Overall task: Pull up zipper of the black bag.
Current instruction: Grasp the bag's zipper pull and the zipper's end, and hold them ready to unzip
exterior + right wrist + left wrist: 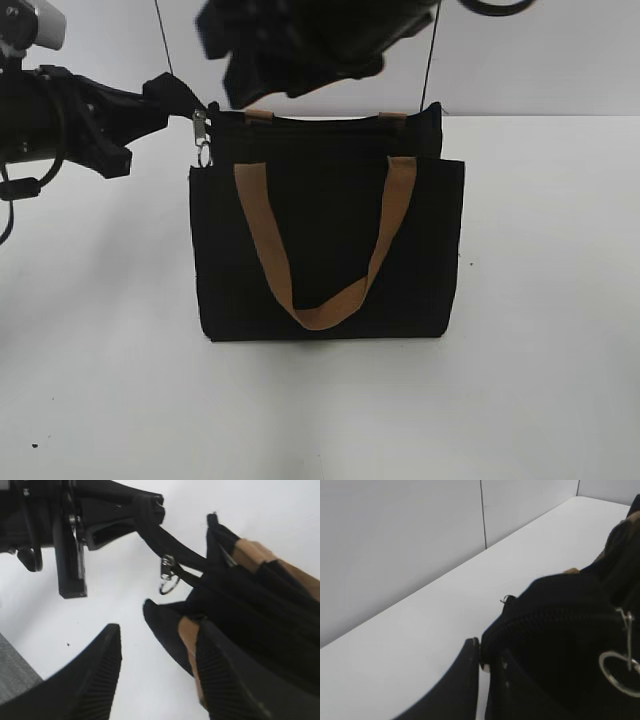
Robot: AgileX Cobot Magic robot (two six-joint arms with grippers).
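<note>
The black bag (330, 220) stands upright on the white table, with a tan handle hanging down its front. The silver zipper pull (202, 135) hangs at the bag's top left corner. My left gripper (168, 97) is shut on the black fabric tail of the zip track just left of the pull. In the left wrist view my left gripper (481, 655) pinches that tail, and the zipper pull (624, 645) and the bag (560, 630) lie to the right. My right gripper (160, 627) is open and empty above the bag (260, 615), near the zipper pull (167, 575).
The white table (540, 400) runs all round the bag. A pale wall (540, 50) stands close behind. My right arm (300, 50) hangs dark and blurred over the bag's top edge.
</note>
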